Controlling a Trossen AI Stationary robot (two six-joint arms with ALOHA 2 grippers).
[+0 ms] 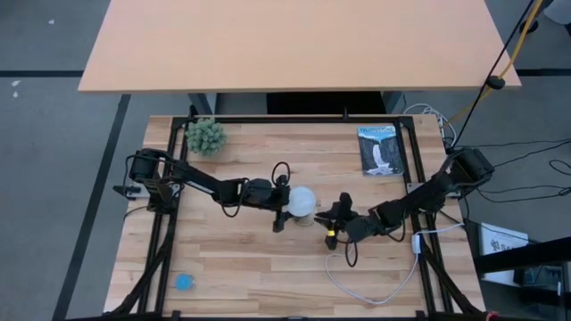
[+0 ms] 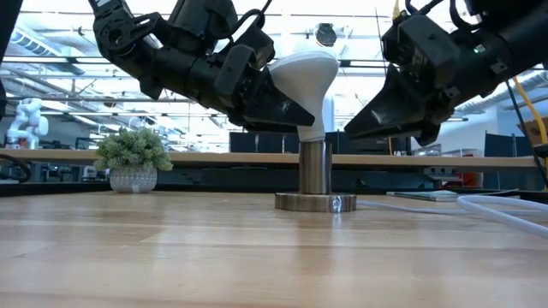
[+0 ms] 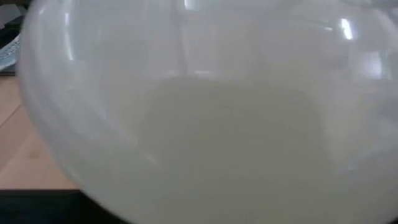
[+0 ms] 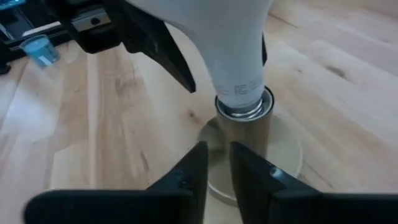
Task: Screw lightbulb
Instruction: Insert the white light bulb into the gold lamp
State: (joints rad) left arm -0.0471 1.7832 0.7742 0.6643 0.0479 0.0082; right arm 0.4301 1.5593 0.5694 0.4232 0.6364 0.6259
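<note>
The white frosted lightbulb (image 2: 304,77) stands in a silvery socket (image 2: 315,167) at the table's middle. Its screw base (image 4: 244,107) is in the socket's mouth, threads still showing, and the globe leans a little toward the table's left. My left gripper (image 1: 293,203) reaches in from the left and is shut on the globe, which fills the left wrist view (image 3: 205,112). My right gripper (image 4: 217,163) hangs low on the socket's right, fingers slanting down toward it with a narrow gap and nothing between them. In the low view its tips (image 2: 351,133) stand apart from the socket. My left gripper holds the bulb's round globe (image 2: 287,81) between its two fingers (image 4: 165,50), one on either side. The fingers come from the table's left, slanting a little downward. The bulb stands nearly upright with its screw base in the socket.
The socket's round base disc (image 2: 315,203) rests on the wooden table (image 1: 250,259). Its white cord (image 1: 375,287) loops toward the near right. A potted plant (image 1: 206,135) stands far left, a picture booklet (image 1: 382,150) far right and a small blue thing (image 1: 184,282) near left.
</note>
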